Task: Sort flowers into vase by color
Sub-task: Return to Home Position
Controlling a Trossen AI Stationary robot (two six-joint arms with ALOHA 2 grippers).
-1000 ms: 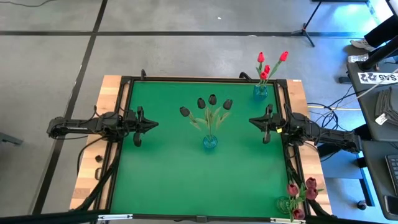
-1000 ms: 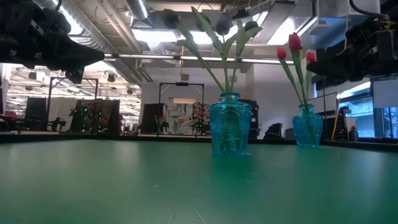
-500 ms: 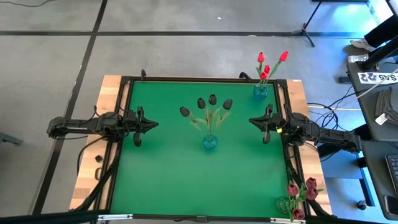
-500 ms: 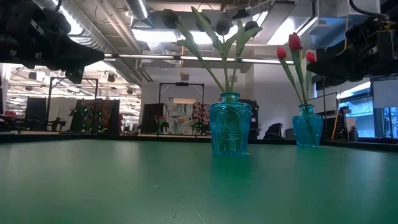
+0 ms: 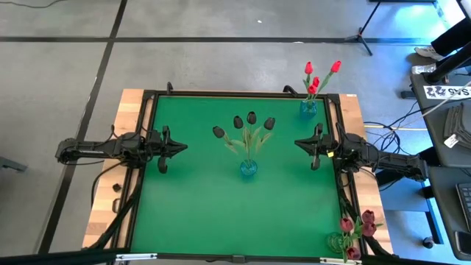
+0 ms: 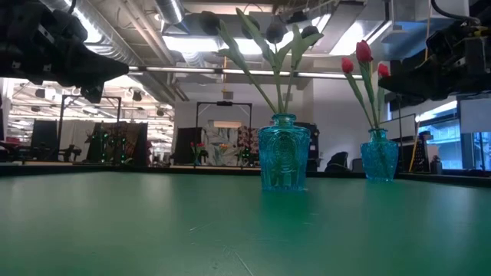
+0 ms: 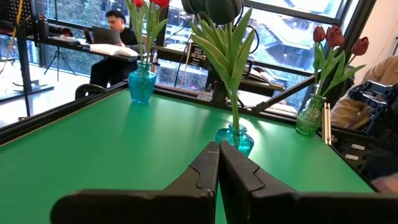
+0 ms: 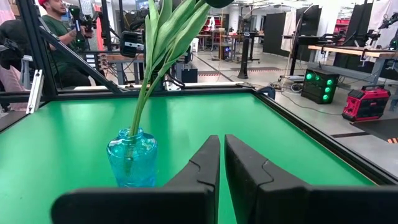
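Several near-black tulips (image 5: pixel 249 122) stand with their stems in a blue glass vase (image 5: pixel 249 168) at the table's middle. Four red tulips (image 5: pixel 316 76) stand in a second blue vase (image 5: pixel 308 107) at the far right corner. Several dusky pink-maroon tulips (image 5: pixel 358 227) stand in a pale green vase (image 5: pixel 337 241) at the near right corner. My left gripper (image 5: pixel 184 146) is shut and empty at the table's left. My right gripper (image 5: pixel 297 143) is shut and empty at the table's right. Both point at the middle vase.
The green table top (image 5: pixel 191 206) has a black frame (image 5: pixel 144 147) round it and wooden edges (image 5: pixel 110 213) outside. People sit beyond the table in the wrist views (image 7: pixel 112 25) (image 8: pixel 62 31).
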